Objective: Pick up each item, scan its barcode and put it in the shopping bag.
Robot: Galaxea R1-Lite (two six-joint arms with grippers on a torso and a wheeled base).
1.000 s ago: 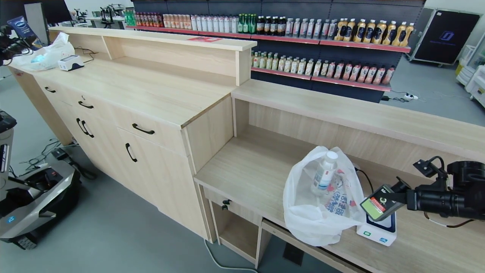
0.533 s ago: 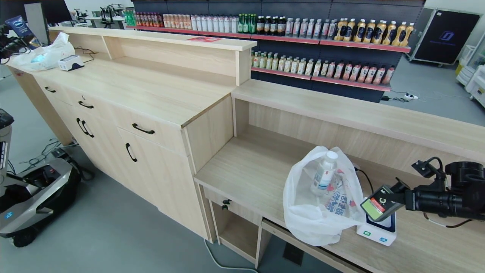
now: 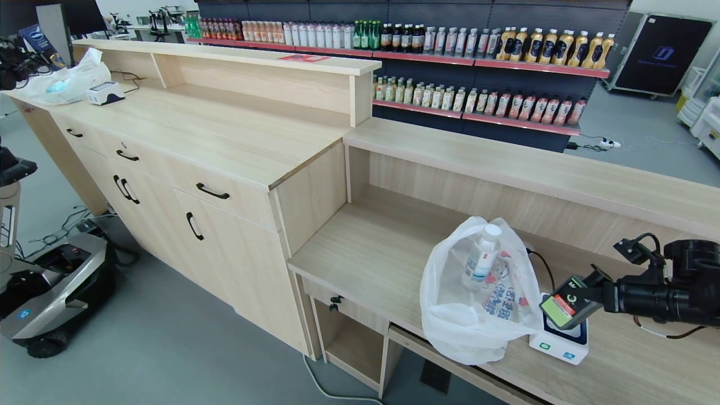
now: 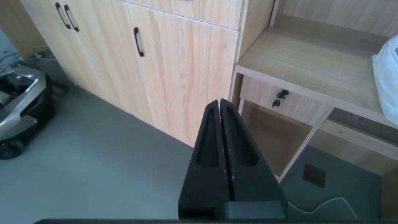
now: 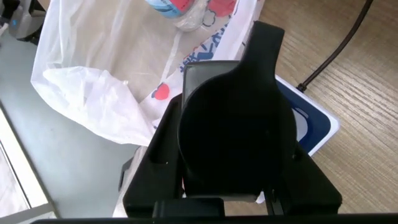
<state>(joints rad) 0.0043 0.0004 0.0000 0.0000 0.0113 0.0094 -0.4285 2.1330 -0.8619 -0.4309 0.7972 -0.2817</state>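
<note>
- Worktop [image 3: 365, 247], lower level: light wood, with a raised ledge behind.
- Shopping bag [image 3: 455, 332]: white plastic, stood open near the front edge.
- Scanner [image 3: 559, 344]: white and blue, sat against the bag.
- Black cable [image 3: 541, 264]: lay behind the bag.
- Upper worktop [image 3: 225, 140]: bore a second white bag [image 3: 67, 84] and a small white device [image 3: 105, 93] at its far end.

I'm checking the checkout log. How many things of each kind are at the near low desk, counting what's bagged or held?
shopping bag: 1
bottle, inside the bag: 1
scanner: 1
container, held in the right gripper: 1
Total: 4
</note>
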